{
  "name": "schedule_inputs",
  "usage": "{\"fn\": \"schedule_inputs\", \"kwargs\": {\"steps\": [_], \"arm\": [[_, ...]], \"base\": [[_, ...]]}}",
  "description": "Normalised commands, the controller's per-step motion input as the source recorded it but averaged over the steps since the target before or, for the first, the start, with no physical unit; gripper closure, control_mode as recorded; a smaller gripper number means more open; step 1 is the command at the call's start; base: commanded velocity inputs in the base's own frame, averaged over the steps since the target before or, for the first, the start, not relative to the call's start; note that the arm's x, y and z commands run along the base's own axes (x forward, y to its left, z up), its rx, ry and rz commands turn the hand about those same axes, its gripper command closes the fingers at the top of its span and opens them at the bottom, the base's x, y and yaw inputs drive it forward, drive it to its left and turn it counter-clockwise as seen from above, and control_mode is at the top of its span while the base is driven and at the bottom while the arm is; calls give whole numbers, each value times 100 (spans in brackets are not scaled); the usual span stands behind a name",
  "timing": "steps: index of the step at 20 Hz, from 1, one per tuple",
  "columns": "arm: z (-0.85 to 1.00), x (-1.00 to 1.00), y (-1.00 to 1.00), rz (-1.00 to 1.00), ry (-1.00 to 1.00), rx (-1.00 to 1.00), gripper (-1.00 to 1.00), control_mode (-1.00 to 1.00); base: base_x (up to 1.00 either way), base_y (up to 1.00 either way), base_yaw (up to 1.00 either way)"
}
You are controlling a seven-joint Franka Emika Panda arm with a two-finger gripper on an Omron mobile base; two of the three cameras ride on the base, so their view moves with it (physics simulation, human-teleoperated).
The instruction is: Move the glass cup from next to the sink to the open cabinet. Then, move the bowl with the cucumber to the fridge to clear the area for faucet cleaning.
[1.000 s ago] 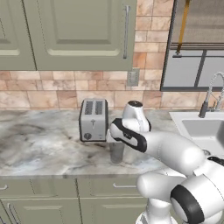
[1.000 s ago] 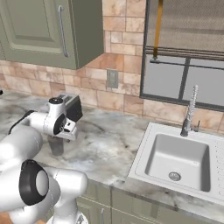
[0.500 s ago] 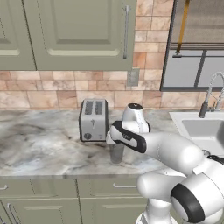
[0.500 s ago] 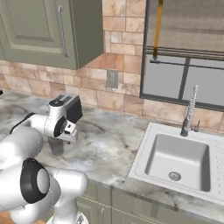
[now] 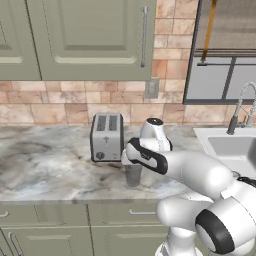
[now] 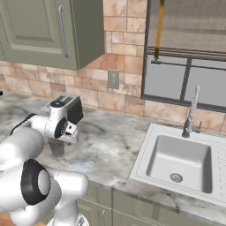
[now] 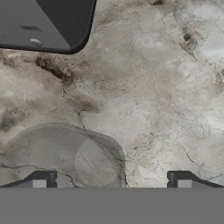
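The glass cup (image 5: 133,175) stands upright on the marble surface (image 5: 45,165), its long axis vertical and its mouth turned straight up toward the claw above it. In the left base view it sits at about five o'clock from the toaster (image 5: 106,136), just in front of that appliance's right corner and near the front edge of the surface; in the right base view the glass cup (image 6: 56,148) shows as a faint grey cylinder below the hand, well apart from the sink (image 6: 178,161), which lies at about three o'clock from it. From the hand view the glass cup (image 7: 65,155) appears as a translucent round rim seen from above, low and left of centre, with the toaster's dark corner (image 7: 46,24) at eleven o'clock.

The claw (image 7: 111,183) hangs directly over the cup, pointing down, its two dark fingertips (image 7: 41,180) spread wide apart; the cup's rim lies toward the left one rather than centred between them, and nothing is gripped. In the left base view the arm rises from the lower right, bends at a dark elbow, and reaches toward nine o'clock, the white wrist (image 5: 152,132) folded over so that the hand drops onto the cup. Whether the fingertips touch the glass cannot be told.
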Motion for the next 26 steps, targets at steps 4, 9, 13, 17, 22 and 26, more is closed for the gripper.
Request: {"fn": "schedule_inputs", "kwargs": {"steps": [4,9,13,17,22,26], "arm": [[0,0,-13,0,-3,0,-100,-100],[0,9,-23,0,0,0,-100,-100],[0,21,-13,0,0,0,-100,-100],[0,45,0,0,0,0,-100,-100],[0,8,0,0,0,0,-100,-100],[-8,-9,0,0,0,0,-100,-100]], "base": [[0,0,0],[0,0,0],[0,0,0],[0,0,0],[0,0,0],[0,0,0]]}}
